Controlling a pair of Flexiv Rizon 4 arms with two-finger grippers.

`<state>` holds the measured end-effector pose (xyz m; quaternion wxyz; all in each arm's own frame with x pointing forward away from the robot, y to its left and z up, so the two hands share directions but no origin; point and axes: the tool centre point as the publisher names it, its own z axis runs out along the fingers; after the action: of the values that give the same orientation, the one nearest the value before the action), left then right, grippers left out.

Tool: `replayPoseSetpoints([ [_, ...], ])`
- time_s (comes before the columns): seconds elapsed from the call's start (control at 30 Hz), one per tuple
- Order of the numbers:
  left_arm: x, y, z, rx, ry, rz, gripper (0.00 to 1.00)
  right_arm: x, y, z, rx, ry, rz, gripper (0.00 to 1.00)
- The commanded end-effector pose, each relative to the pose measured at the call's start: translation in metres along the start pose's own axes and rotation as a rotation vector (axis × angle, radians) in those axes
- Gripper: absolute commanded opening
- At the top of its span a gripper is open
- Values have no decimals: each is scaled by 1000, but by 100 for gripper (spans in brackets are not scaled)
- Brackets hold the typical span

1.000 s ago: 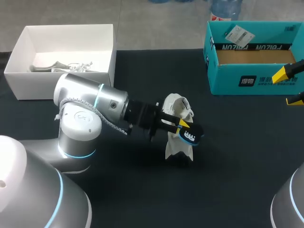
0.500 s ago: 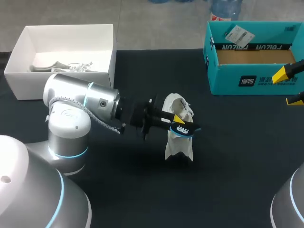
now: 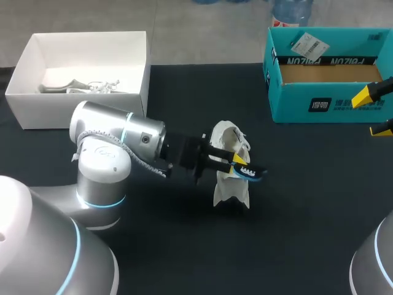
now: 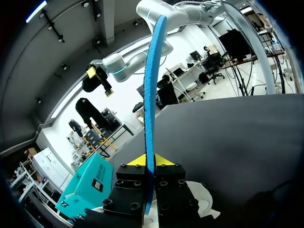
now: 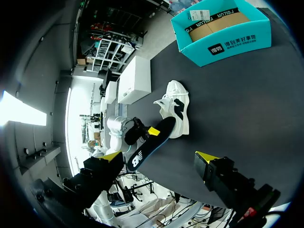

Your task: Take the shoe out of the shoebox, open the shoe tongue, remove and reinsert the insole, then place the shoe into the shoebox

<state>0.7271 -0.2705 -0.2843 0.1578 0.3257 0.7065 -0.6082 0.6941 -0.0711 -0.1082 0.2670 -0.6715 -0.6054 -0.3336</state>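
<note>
— Two boxes stand on the black table, is it so?

— Yes. A white box is at the upper left of the frame. A teal shoebox is at the upper right, well apart from it.

— What is inside them?

— In the white box lie some pale things; I cannot tell what they are. In the shoebox the brown bottom shows, and a paper label sits at its far rim.

— And the shoe?

— The white shoe stands on the table in the middle of the frame, outside both boxes.

— How are the grippers?

— The left gripper pinches a blue insole just over the shoe. Whether the insole touches the shoe, I cannot tell. The right gripper is at the right edge, in front of the shoebox, with its fingers spread.

— Do the wrist views add something?

— The left wrist view shows the insole from its thin edge. It rises ahead of the fingers, which press on it from both sides. The right wrist view shows its dark underside with white print, which the head view shows too.
</note>
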Motion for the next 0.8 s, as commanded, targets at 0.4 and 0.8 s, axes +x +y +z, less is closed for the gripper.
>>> replayPoseSetpoints([
  [0.4,-3,-3,16,59,15,25,0,0,0,1,-1,-1,1,100],
  [0.8,2,15,8,-20,19,5,0,0,0,1,-1,-1,1,100],
])
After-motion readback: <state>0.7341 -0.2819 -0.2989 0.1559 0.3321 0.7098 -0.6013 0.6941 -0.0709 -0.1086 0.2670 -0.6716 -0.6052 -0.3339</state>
